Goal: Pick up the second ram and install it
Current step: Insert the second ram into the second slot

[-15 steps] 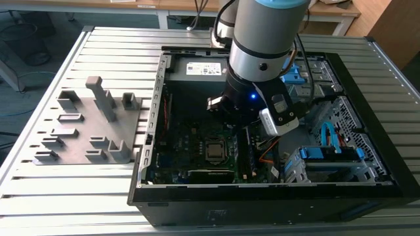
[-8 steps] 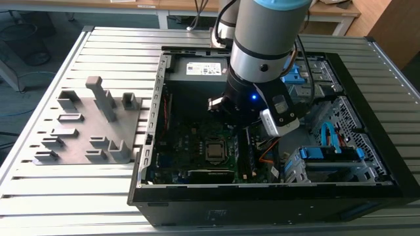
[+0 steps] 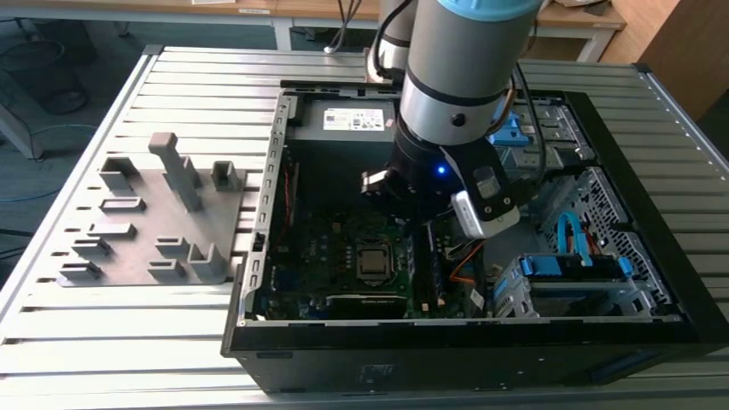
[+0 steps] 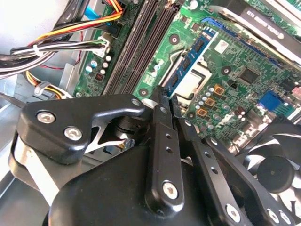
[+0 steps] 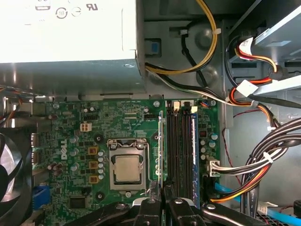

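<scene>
My gripper is down inside the open computer case, over the motherboard. Its fingers are shut on the second ram, a thin blue-green stick with black chips. In the first wrist view the stick shows edge-on, reaching out from the gripper between the processor socket and the black memory slots. I cannot tell whether it touches a slot. Another memory stick sits in the slot farthest from the socket.
A grey fixture plate with upright blocks lies on the table at the exterior view's left. The power supply borders the board. Bundled cables crowd the side past the slots. A fan and a drive cage are nearby.
</scene>
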Tool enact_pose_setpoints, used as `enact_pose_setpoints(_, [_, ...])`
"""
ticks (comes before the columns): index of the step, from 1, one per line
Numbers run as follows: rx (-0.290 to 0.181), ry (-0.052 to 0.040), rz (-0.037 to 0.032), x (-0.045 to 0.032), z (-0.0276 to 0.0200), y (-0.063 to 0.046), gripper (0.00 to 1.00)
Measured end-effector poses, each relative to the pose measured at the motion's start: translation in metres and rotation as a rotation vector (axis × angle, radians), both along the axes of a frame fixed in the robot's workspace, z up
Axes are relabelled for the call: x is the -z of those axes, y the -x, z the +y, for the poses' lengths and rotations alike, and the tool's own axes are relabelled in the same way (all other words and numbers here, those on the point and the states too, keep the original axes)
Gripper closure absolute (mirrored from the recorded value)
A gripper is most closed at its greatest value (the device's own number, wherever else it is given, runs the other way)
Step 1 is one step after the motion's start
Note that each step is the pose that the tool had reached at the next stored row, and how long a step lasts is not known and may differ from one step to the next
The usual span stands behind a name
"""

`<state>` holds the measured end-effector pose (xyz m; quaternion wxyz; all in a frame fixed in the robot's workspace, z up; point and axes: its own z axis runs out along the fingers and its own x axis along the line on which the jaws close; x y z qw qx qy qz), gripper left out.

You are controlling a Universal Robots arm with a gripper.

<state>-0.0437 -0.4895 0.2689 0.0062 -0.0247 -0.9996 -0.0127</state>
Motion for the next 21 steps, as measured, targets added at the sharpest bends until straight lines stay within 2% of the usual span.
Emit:
enact_pose_setpoints(9, [-0.003, -0.0001, 0.0, 0.004, 0.0, -0.001, 0.86])
enact_pose_setpoints(21, [-0.003, -0.0001, 0.0, 0.0135, 0.0, -0.001, 0.86])
